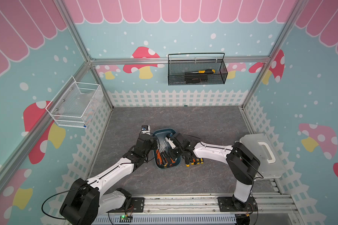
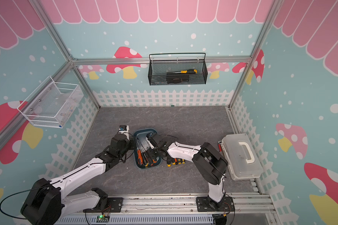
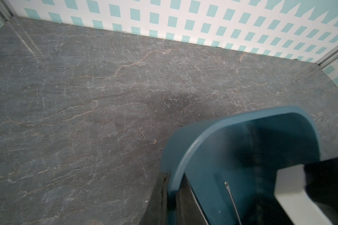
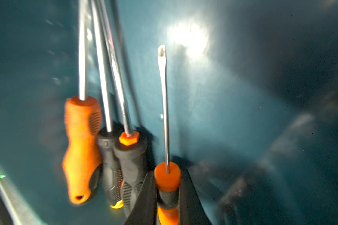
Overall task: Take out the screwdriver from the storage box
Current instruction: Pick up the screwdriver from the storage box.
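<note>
The storage box (image 1: 163,130) (image 2: 144,129) is a teal tub in the middle of the table. My left gripper (image 3: 173,187) is shut on the rim (image 3: 193,140) of its left wall, one finger outside and one inside. My right gripper (image 4: 167,181) (image 1: 173,154) reaches into the box and is shut on the handle of a thin flat-tip screwdriver (image 4: 165,109) with an orange collar. Beside it in the box lie an orange-handled screwdriver (image 4: 82,146) (image 1: 158,157) and two black-handled ones (image 4: 132,159).
Several yellow-and-black screwdrivers (image 1: 193,161) (image 2: 175,161) lie on the table just right of the box. A white lidded case (image 1: 261,153) stands at the right edge. A black mesh basket (image 1: 197,78) hangs on the back wall and a white wire basket (image 1: 76,106) on the left wall.
</note>
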{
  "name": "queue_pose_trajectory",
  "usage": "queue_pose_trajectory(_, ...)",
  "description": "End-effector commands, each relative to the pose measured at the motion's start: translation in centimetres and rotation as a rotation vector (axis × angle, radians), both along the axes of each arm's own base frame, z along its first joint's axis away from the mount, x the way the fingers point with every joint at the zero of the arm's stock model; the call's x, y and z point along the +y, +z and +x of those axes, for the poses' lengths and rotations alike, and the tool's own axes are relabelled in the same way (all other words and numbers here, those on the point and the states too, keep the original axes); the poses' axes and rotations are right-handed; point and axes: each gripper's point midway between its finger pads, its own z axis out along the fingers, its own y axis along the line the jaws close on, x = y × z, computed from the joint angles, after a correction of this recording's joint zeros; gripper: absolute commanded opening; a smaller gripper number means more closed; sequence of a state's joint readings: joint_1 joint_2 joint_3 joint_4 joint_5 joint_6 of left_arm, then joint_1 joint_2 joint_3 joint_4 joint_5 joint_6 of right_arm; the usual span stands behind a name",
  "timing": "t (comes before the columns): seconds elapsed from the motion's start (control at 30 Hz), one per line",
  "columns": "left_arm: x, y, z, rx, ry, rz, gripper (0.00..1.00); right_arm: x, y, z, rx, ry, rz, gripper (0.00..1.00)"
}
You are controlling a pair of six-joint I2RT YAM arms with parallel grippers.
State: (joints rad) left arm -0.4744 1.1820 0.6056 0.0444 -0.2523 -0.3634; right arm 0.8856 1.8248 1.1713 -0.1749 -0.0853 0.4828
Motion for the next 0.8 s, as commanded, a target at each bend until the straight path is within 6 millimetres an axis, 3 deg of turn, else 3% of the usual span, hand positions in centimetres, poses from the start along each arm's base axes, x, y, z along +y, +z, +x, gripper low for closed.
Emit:
queue_pose_trajectory(0.0, -0.5, 0.6, 0.3, -0.016, -0.014, -0.016, 0.00, -0.4, 2.1, 1.1, -0.068, -0.018, 0.042, 0.00)
queue_pose_trajectory(0.53, -0.6, 0.8, 0.7, -0.016, -0.017, -0.004, 0.00, -1.2, 7.8, 0.0, -0.121, -0.021, 0.153, 0.00)
queue_pose_trajectory(0.77, -0.5, 1.0, 0.7, -0.020, -0.020, 0.000, 0.00, -3.6, 10.4, -1.2, -0.132, -0.053, 0.165, 0.00)
